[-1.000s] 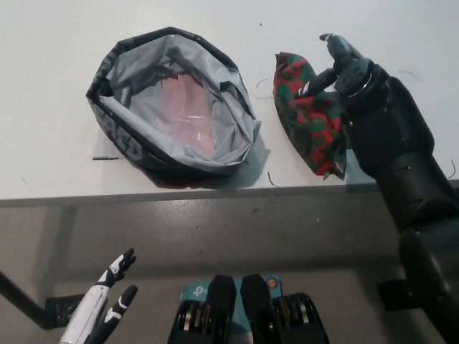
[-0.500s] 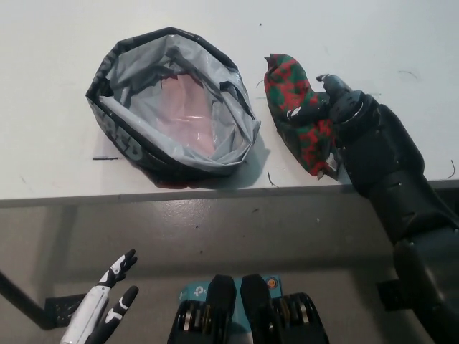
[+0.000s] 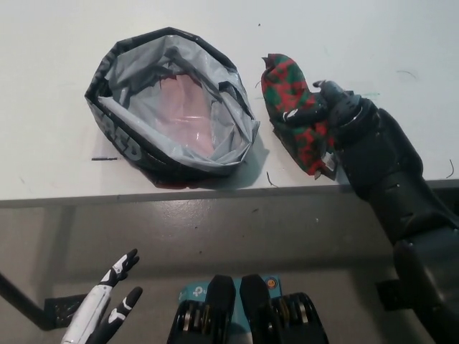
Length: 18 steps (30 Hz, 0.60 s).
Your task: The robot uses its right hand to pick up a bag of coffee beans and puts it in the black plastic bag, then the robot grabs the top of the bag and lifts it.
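A red and green patterned coffee bean bag [image 3: 290,104] lies on the white table [image 3: 57,154], just right of the black plastic bag. My black right hand [image 3: 326,115] is open on the coffee bag's right side, with its fingers over the middle. The black plastic bag [image 3: 172,100] stands open at centre left, its grey lining showing and something pinkish at its bottom. My white left hand [image 3: 107,304] rests low at the lower left, below the table edge, fingers apart and holding nothing.
The table's front edge [image 3: 215,195] runs across the middle of the view, with grey floor below it. A small dark mark [image 3: 105,158] lies on the table left of the plastic bag.
My right hand has come down and leftward onto the coffee bag, still open. The bag has bunched up and shifted slightly left. The left hand barely moved.
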{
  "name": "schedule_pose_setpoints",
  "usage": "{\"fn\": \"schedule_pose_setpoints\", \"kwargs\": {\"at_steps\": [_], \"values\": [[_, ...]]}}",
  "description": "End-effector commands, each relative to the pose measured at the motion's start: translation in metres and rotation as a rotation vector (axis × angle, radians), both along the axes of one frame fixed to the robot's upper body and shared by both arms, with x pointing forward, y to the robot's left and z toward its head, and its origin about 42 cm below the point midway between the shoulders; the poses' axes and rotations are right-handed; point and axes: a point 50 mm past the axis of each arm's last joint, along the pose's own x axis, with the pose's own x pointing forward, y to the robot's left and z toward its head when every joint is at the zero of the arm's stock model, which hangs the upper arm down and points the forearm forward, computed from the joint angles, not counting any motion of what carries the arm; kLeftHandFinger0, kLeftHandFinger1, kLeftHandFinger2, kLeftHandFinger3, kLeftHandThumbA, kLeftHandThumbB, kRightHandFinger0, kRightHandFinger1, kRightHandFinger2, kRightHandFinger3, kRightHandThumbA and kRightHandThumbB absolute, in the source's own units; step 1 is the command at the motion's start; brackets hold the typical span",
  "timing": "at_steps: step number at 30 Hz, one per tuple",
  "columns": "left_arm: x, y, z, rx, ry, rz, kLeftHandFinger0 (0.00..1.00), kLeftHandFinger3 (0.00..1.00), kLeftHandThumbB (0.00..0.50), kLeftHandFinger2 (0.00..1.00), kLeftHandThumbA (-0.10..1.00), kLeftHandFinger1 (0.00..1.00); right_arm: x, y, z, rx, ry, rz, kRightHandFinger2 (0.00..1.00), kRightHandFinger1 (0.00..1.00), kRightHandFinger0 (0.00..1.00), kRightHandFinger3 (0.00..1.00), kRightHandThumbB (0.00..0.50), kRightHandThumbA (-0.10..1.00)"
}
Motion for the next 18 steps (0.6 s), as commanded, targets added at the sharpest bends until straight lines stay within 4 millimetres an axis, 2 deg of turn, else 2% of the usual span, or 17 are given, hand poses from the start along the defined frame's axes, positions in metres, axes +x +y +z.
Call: {"fn": "schedule_pose_setpoints", "kwargs": {"at_steps": [1, 2, 3, 4, 5, 6, 7, 8, 9, 10, 11, 12, 13, 15, 16, 17, 18], "values": [[0.004, 0.008, 0.011, 0.008, -0.054, -0.018, 1.00, 1.00, 0.222, 1.00, 0.95, 1.00, -0.004, 0.008, -0.021, -0.052, 0.041, 0.019, 1.00, 1.00, 1.00, 1.00, 0.500, 0.97], [0.004, 0.008, 0.011, 0.007, -0.054, -0.019, 1.00, 1.00, 0.222, 1.00, 0.95, 1.00, -0.005, 0.007, -0.025, -0.079, 0.055, 0.014, 1.00, 1.00, 1.00, 1.00, 0.494, 0.86], [0.004, 0.007, 0.011, 0.004, -0.054, -0.019, 1.00, 1.00, 0.222, 1.00, 0.95, 1.00, -0.007, 0.007, -0.031, -0.109, 0.080, 0.007, 1.00, 1.00, 0.80, 1.00, 0.468, 0.74], [0.004, 0.007, 0.011, 0.003, -0.054, -0.018, 1.00, 1.00, 0.226, 1.00, 0.95, 1.00, -0.009, 0.006, -0.035, -0.139, 0.096, 0.007, 1.00, 0.75, 0.38, 1.00, 0.449, 0.55], [0.004, 0.007, 0.012, 0.003, -0.054, -0.018, 1.00, 1.00, 0.226, 1.00, 0.95, 1.00, -0.009, 0.006, -0.037, -0.155, 0.103, 0.008, 1.00, 0.75, 0.38, 1.00, 0.449, 0.55], [0.004, 0.007, 0.012, 0.002, -0.054, -0.017, 1.00, 1.00, 0.226, 1.00, 0.95, 1.00, -0.010, 0.005, -0.039, -0.172, 0.109, 0.008, 1.00, 0.60, 0.25, 1.00, 0.448, 0.50], [0.005, 0.007, 0.013, 0.004, -0.057, -0.017, 1.00, 1.00, 0.228, 1.00, 0.96, 1.00, -0.012, 0.005, -0.045, -0.229, 0.112, 0.028, 1.00, 1.00, 0.75, 1.00, 0.403, 0.32], [0.006, 0.007, 0.013, 0.006, -0.059, -0.017, 1.00, 1.00, 0.228, 1.00, 0.96, 1.00, -0.013, 0.004, -0.048, -0.247, 0.111, 0.035, 1.00, 1.00, 0.89, 1.00, 0.395, 0.30], [0.007, 0.006, 0.014, 0.006, -0.060, -0.017, 1.00, 1.00, 0.228, 1.00, 0.96, 1.00, -0.013, 0.004, -0.049, -0.243, 0.110, 0.037, 1.00, 1.00, 1.00, 1.00, 0.366, 0.30], [0.007, 0.006, 0.014, 0.005, -0.061, -0.017, 1.00, 1.00, 0.228, 1.00, 0.96, 1.00, -0.013, 0.003, -0.049, -0.242, 0.109, 0.038, 1.00, 1.00, 1.00, 1.00, 0.366, 0.30], [0.009, 0.007, 0.014, 0.007, -0.064, -0.020, 1.00, 1.00, 0.220, 1.00, 0.97, 1.00, -0.014, 0.001, -0.051, -0.226, 0.105, 0.039, 0.82, 0.80, 0.72, 1.00, 0.327, 0.25], [0.010, 0.007, 0.014, 0.007, -0.065, -0.022, 1.00, 1.00, 0.224, 1.00, 0.97, 1.00, -0.014, -0.002, -0.053, -0.194, 0.094, 0.035, 0.73, 0.71, 0.50, 0.89, 0.311, 0.20], [0.010, 0.007, 0.014, 0.006, -0.066, -0.022, 1.00, 1.00, 0.224, 1.00, 0.97, 1.00, -0.014, -0.003, -0.053, -0.186, 0.090, 0.034, 0.73, 0.71, 0.50, 0.89, 0.311, 0.20], [0.011, 0.008, 0.014, -0.001, -0.068, -0.023, 1.00, 1.00, 0.222, 1.00, 0.96, 1.00, -0.015, -0.006, -0.056, -0.157, 0.091, 0.011, 0.47, 0.30, 0.05, 0.87, 0.281, 0.18], [0.012, 0.008, 0.014, -0.002, -0.072, -0.023, 1.00, 1.00, 0.220, 1.00, 0.96, 1.00, -0.015, -0.008, -0.056, -0.138, 0.085, -0.002, 0.45, 0.32, 0.06, 0.85, 0.264, 0.15], [0.012, 0.008, 0.014, -0.003, -0.075, -0.024, 1.00, 1.00, 0.215, 1.00, 0.96, 1.00, -0.014, -0.009, -0.056, -0.116, 0.084, -0.011, 0.33, 0.14, 0.01, 0.86, 0.247, 0.11], [0.012, 0.008, 0.014, -0.003, -0.077, -0.025, 1.00, 1.00, 0.215, 1.00, 0.96, 1.00, -0.014, -0.011, -0.056, -0.085, 0.082, -0.021, 0.25, 0.05, 0.00, 0.85, 0.234, 0.07]]}}
